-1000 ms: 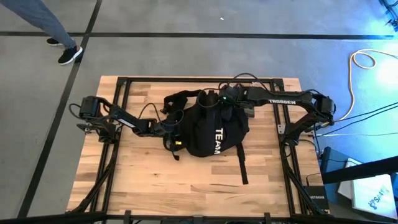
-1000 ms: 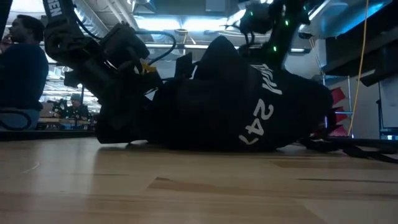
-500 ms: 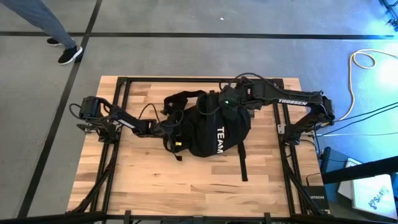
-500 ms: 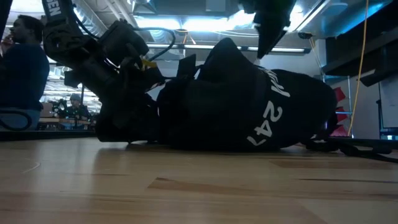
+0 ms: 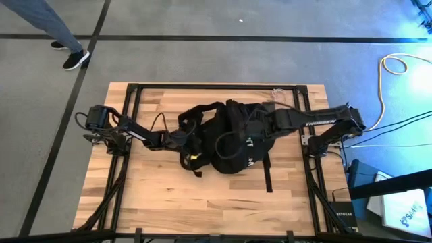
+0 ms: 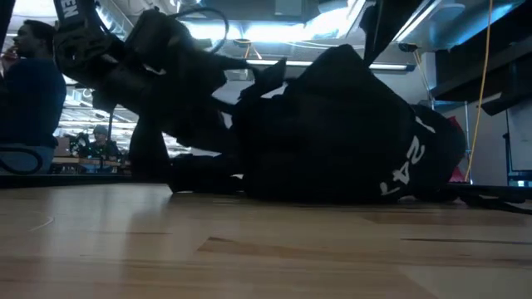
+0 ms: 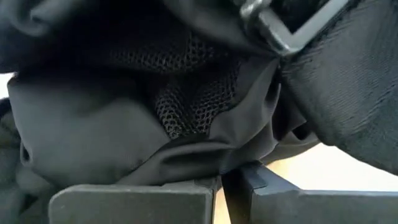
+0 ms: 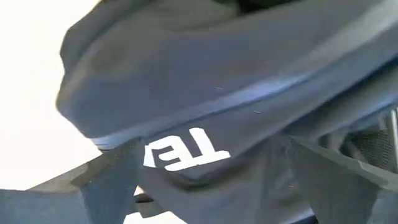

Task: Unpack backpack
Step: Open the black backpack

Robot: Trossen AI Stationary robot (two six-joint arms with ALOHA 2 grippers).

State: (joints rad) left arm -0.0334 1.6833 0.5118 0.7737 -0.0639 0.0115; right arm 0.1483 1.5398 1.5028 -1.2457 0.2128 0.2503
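Note:
The black backpack (image 5: 233,145) lies bunched in the middle of the wooden table, its underside on the wood (image 6: 332,187). Its white lettering (image 6: 403,162) faces the right. One strap (image 5: 265,172) trails over the table toward the near edge. My left gripper (image 5: 191,140) is at the backpack's left side, shut on its fabric (image 7: 221,183). My right gripper (image 5: 260,128) hangs over the backpack's right part, pointing steeply down. It is open (image 8: 217,180), one finger on either side of a bulge of the lettered face (image 8: 186,152). My left gripper pinches a fold of the backpack's smooth fabric (image 7: 214,158), just under a mesh panel, between its two fingers. It comes in from the table's left, slanting slightly down. The fabric runs in creases toward the fingers. My right gripper: whether its fingers (image 8: 112,180) touch the fabric, I cannot tell.
A black metal frame (image 5: 135,86) runs around the table's edges. Bare wood (image 5: 202,202) lies between the backpack and the near edge. A person's legs (image 5: 67,47) stand on the floor beyond the far left corner, and a person (image 6: 29,91) sits behind the table.
My left gripper has tipped upward and risen a little, and the backpack's left side has come up with it. The backpack has rolled toward the table's right, its lettering sinking to the lower right. My right gripper has gone from the backpack's far end toward the near edge and up.

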